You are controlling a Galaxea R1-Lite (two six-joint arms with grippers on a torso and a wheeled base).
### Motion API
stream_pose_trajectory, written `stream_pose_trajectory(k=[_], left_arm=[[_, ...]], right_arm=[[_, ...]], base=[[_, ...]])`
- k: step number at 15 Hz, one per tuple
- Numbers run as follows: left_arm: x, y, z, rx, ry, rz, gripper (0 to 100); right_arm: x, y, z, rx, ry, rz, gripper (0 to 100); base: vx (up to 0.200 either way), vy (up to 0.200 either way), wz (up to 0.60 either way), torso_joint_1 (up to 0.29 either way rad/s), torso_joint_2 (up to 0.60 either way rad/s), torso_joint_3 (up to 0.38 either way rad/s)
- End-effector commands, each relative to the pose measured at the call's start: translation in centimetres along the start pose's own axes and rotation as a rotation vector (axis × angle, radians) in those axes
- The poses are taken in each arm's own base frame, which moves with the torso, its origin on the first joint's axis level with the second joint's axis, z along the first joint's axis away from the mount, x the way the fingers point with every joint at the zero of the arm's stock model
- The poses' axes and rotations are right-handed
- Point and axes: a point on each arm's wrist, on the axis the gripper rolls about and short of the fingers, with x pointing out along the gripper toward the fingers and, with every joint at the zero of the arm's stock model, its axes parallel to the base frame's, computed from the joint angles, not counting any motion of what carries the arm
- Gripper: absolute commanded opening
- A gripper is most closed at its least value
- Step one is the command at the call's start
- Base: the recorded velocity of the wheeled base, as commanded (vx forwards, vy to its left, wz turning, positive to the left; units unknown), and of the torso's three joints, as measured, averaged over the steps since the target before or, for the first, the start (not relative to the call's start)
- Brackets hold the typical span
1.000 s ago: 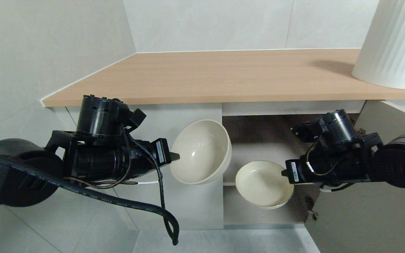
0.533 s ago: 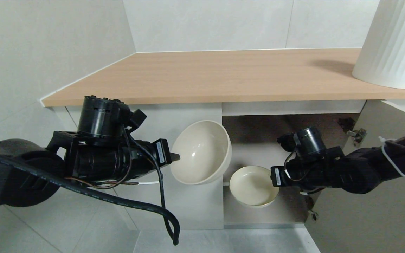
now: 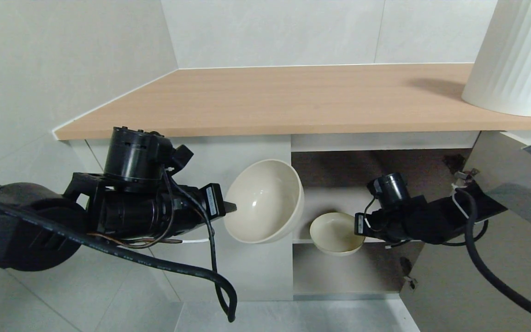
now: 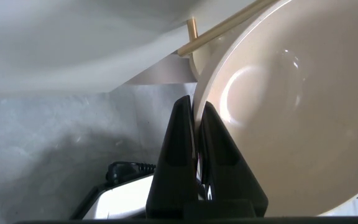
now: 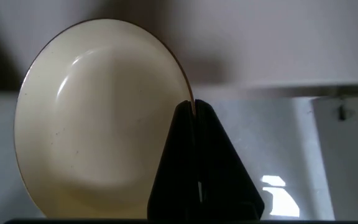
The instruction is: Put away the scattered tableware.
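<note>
The small, shallow cream ceramic bowl (image 3: pixel 334 232) is held tilted, rim clamped in the right gripper (image 3: pixel 356 226), at the front edge of the white cabinet shelf (image 3: pixel 325 200).

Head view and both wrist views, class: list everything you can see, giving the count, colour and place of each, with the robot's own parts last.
large bowl: 1, cream, tilted, held by its rim in front of the closed cabinet door
small bowl: 1, cream, held at shelf height in the open compartment
countertop: 1, light wood, above the cabinet
ribbed vessel: 1, white, on the countertop's right end
open door: 1, pale grey, right of the compartment
left gripper: 1, black, shut on the large bowl's rim
right gripper: 1, black, shut on the small bowl's rim
</note>
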Motion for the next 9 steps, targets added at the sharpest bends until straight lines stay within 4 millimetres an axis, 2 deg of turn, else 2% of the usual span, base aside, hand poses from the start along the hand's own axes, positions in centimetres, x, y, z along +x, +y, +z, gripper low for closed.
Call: stream_pose_trajectory(k=[1, 3, 9], left_arm=[[0.1, 0.1, 0.0, -0.001, 0.002, 0.002, 0], [0.1, 0.0, 0.0, 0.0, 0.003, 0.001, 0], [0.1, 0.0, -0.1, 0.001, 0.005, 0.001, 0]], right_arm=[[2.2, -1.0, -0.3, 0.016, 0.008, -0.042, 0], [4.5, -1.8, -0.3, 0.05, -0.051, -0.094, 0], [7.0, -3.0, 0.6, 0.113, -0.111, -0.153, 0]], base=[[0.0, 0.0, 0.0, 0.0, 0.0, 0.0], [0.0, 0.0, 0.0, 0.0, 0.0, 0.0], [0.0, 0.0, 0.0, 0.0, 0.0, 0.0]])
